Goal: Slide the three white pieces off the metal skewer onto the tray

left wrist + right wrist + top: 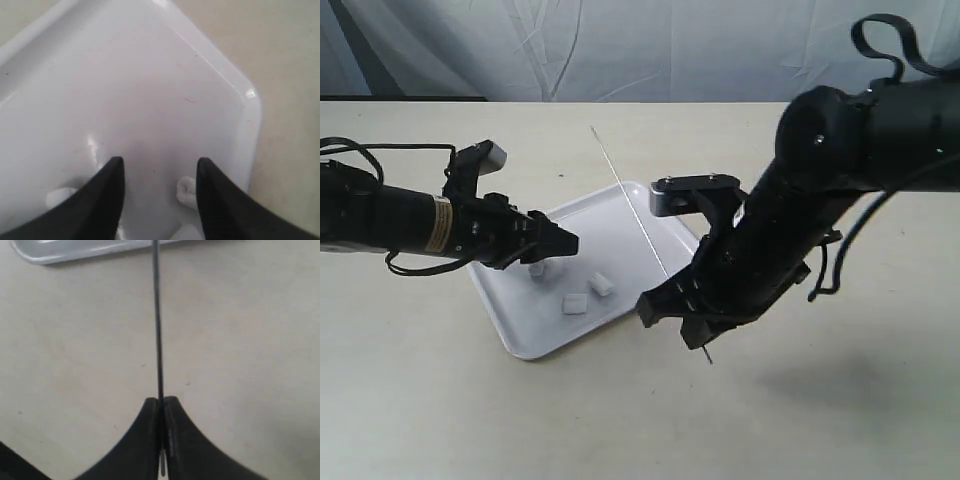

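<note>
The white tray (625, 212) lies left of centre. All three white pieces (601, 285) rest on it: one (575, 303) near the front rim and one (537, 270) just under the left gripper. My left gripper (570, 243) hovers low over the tray, open (160, 161) and holding nothing; a piece (186, 192) lies by one finger. The thin metal skewer (638, 215) slants over the tray's right side, bare along its visible length. My right gripper (688, 318) is shut (160, 401) on the skewer (157, 330) near its front end, over bare table.
The tray sits on a beige table (840, 400). A pale curtain (640, 50) hangs behind the far edge. The bulky right arm (840, 150) reaches in from the upper right. In the right wrist view only a corner of the tray (75, 250) shows.
</note>
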